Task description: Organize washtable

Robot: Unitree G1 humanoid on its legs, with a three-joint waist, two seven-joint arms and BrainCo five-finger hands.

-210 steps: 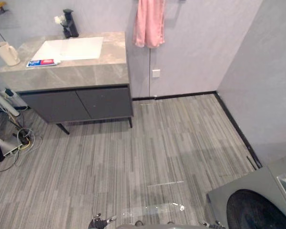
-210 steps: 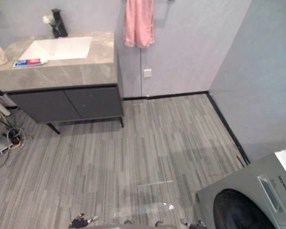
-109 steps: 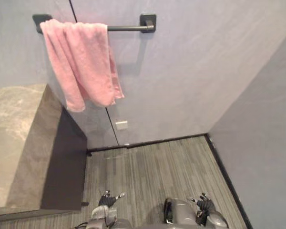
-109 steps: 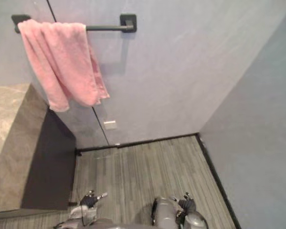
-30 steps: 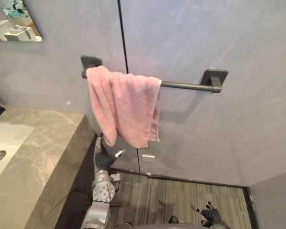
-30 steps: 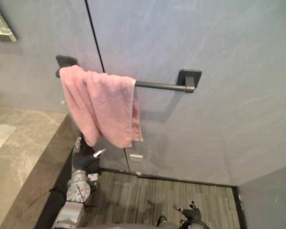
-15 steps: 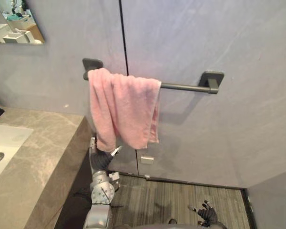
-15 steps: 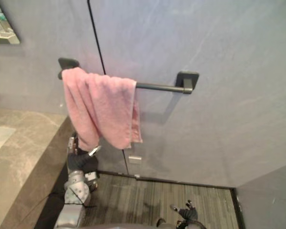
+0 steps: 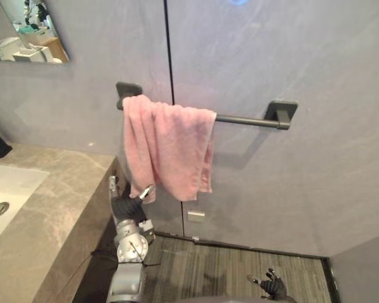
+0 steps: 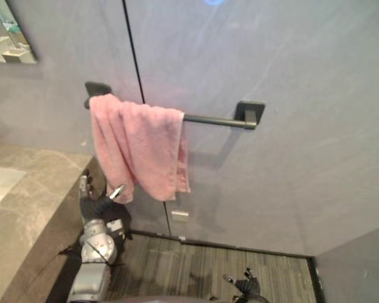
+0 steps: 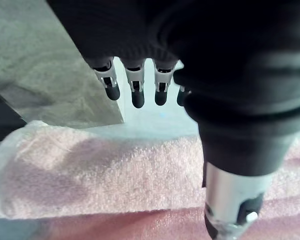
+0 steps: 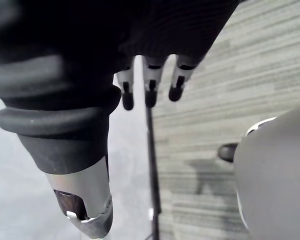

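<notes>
**Left hand [image 9: 125, 206] raised to the hem of the pink terry towel [image 9: 170, 148]**

Since half a second ago the left hand has been lifted slightly, so that its thumb now lies at the towel's lower left corner. Lowest and nearest, the right hand [image 9: 270, 287] is seen high above the striped grey floor [image 9: 240, 271]; its fingers [image 12: 149, 92] are loosely extended and nothing is held. The left hand is seen beside the end of the grey marble worktop [image 9: 50, 202]. Its fingers [image 11: 135, 92] are straight and spread from the thumb, and no cloth is gripped yet.

Farther back, the towel is draped over the dark metal wall rail [image 9: 246, 118] and bunched toward the rail's left bracket. Its long axis runs vertically and both free ends point at the floor.

The towel is judged to be light, soft and limp, so no shape will be kept once it is lifted, and it may slide off the smooth rail if tugged on one side. The lower corner by the thumb is judged the handiest place to be pinched, through both layers if possible.
</notes>
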